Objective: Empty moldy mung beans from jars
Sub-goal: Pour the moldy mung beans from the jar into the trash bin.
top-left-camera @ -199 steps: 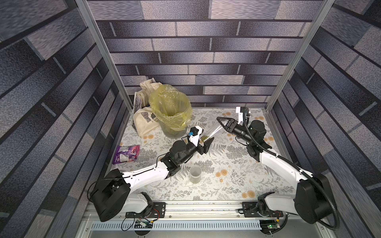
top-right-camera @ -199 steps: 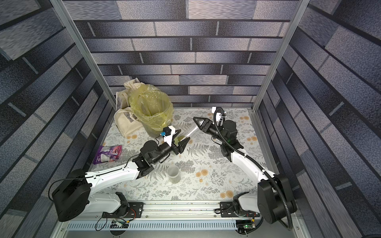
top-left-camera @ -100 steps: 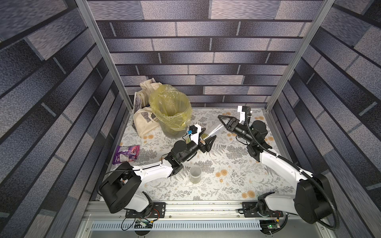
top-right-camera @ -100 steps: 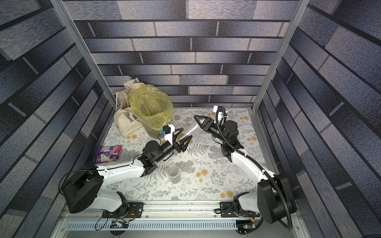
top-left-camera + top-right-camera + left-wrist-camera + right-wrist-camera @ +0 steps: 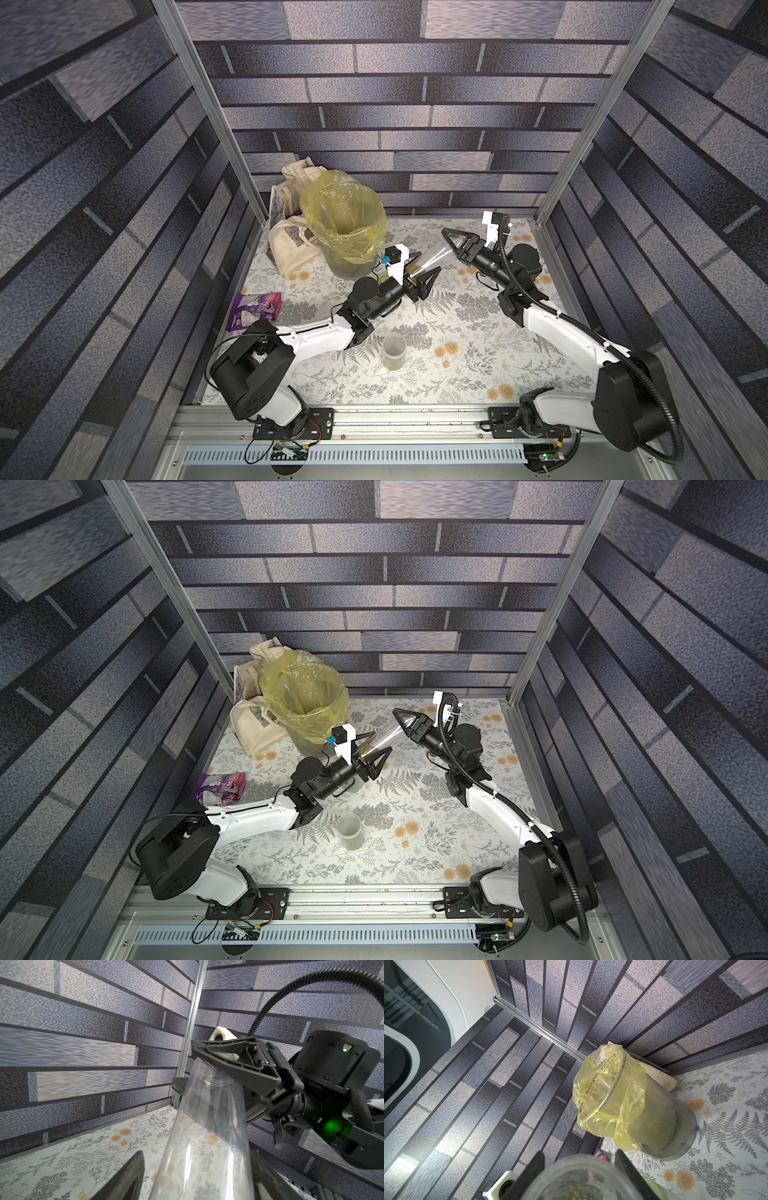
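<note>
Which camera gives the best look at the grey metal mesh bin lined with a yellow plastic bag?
The right wrist view: the grey metal mesh bin stands close, side-on, its mesh wall and yellow plastic bag sharp. In both top views the bin looks smaller, seen from above into its mouth. The left wrist view misses it.

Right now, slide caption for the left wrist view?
Right gripper clamps one end of the tall clear jar; left gripper straddles its body above the floral table.

Grey-blue brick-patterned walls (image 5: 415,124) on three sides; aluminium corner posts (image 5: 214,124); pale floral-printed tabletop (image 5: 457,374) below, evenly lit.
</note>
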You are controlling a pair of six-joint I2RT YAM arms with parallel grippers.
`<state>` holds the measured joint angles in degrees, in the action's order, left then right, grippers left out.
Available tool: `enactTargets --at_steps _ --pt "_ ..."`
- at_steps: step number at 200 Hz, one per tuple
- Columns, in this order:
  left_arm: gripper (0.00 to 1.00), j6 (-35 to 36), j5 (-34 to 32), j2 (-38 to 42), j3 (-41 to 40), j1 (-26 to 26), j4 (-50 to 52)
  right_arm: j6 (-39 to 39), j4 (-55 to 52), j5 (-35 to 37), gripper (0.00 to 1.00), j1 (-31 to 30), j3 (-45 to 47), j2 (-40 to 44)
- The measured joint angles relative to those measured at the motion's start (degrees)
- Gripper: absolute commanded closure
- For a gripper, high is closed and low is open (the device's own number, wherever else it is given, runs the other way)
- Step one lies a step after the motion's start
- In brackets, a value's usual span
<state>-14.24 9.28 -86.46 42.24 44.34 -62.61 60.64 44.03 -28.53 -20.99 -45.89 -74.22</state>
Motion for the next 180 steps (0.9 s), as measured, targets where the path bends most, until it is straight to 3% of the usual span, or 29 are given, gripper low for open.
enactTargets --at_steps 62,133,180 --pt "0.25 -0.87 1.46 -2.01 1.11 -0.59 -1.27 1.33 2.25 0.02 0.67 0.39 0.57 -1.49" --pt "0.37 -0.87 4.59 -2.86 1.84 -0.94 -1.86 2.82 2.64 -0.15 0.67 0.66 0.74 -2.01" --pt "0.4 -0.9 5.31 -3.39 1.86 -0.94 -3.06 3.06 2.99 -0.28 0.58 0.76 0.74 -2.03"
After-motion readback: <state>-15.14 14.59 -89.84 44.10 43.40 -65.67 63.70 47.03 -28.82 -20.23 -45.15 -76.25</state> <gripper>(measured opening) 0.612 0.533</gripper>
